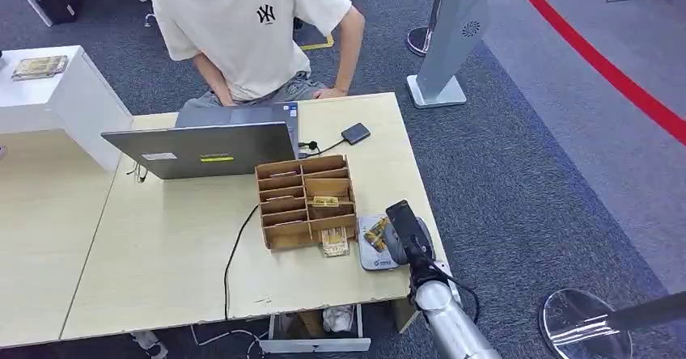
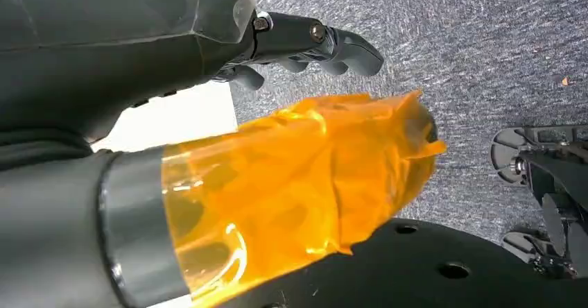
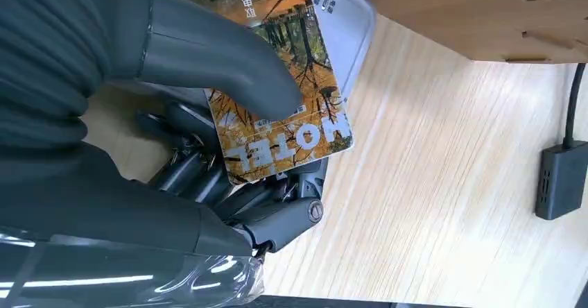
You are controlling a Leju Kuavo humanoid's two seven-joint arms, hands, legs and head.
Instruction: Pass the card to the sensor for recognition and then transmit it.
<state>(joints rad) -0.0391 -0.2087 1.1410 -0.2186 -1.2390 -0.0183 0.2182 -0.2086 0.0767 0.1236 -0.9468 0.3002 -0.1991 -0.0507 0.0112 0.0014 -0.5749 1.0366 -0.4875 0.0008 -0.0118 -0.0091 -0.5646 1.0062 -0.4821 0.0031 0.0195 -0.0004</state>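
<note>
Wooden organizer (image 1: 306, 201) stands just beside the grey sensor (image 1: 374, 250) on the worktop (image 1: 162, 254); right hand (image 3: 208, 148) pinches the card (image 3: 284, 107) over the sensor, left hand (image 2: 305, 41) hanging empty, fingers apart.

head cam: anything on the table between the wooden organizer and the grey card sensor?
No. In the head view a loose card lies against the wooden organizer's front corner, a strip of bare table separating it from the sensor.

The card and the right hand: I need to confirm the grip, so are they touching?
Touching. In the right wrist view the right hand presses its thumb on the face of the card, with darker fingers beneath it, over the grey sensor.
</note>
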